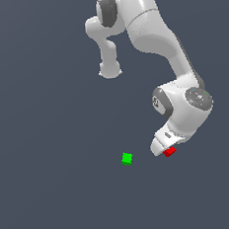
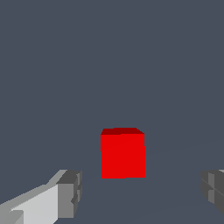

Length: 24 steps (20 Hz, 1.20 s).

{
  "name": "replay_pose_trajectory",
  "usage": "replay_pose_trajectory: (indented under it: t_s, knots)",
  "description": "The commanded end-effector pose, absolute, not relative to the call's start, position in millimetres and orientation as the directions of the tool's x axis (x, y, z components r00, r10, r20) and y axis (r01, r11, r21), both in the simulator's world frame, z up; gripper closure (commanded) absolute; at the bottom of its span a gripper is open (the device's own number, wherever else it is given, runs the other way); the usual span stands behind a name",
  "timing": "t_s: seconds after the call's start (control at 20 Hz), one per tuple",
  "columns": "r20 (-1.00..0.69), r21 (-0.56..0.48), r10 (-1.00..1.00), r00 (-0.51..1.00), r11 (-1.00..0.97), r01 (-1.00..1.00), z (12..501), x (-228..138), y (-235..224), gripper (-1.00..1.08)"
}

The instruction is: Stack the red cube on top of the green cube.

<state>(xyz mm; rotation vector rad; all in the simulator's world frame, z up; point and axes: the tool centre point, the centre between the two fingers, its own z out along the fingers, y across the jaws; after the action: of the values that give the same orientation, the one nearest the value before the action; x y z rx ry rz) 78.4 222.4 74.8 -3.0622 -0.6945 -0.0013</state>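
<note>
Two cubes only on the dark grey floor in the exterior view. Green cube (image 1: 126, 159) sitting alone, well apart from the arm. Red cube (image 1: 169, 152) off toward the exterior view's right of the green cube, partly hidden under the white gripper (image 1: 163, 148), a good part showing. Arm bent down from above, wrist low over the red cube. Finger state not readable from this angle. No other object anywhere between the two cubes, so nothing to block a carry across.

Seen from the wrist: red cube (image 2: 123, 154) between the two fingers (image 2: 69, 194) but nearer the left one, gaps on both sides, no contact. Fingers spread wide, well wider than the cube. Green cube out of this view.

Judged as the reach-and-grasp step, stacking not yet started. Next move probably calls for a little more descent until the pads flank the cube's sides, then closing squarely on it, then lifting clear and travelling toward the green cube. Main risk: nudging the small red cube off line while closing.
</note>
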Motion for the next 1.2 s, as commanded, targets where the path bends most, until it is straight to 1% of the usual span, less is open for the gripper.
replay_pose_trajectory:
  t_s: [0.0, 0.4, 0.85, 1.15]
  knots:
    - [0.001, 0.0, 0.445, 0.896, -0.896, 0.445, 71.7, 79.4, 229.5, -0.92]
    - [0.0, -0.001, 0.451, 0.893, -0.893, 0.451, 66.8, 79.0, 232.8, -0.92]
    - [0.0, 0.0, 0.453, 0.892, -0.892, 0.453, 26.1, 78.3, 233.2, -0.92]
    - [0.0, 0.0, 0.454, 0.891, -0.891, 0.454, 19.7, 79.5, 234.1, -0.92]
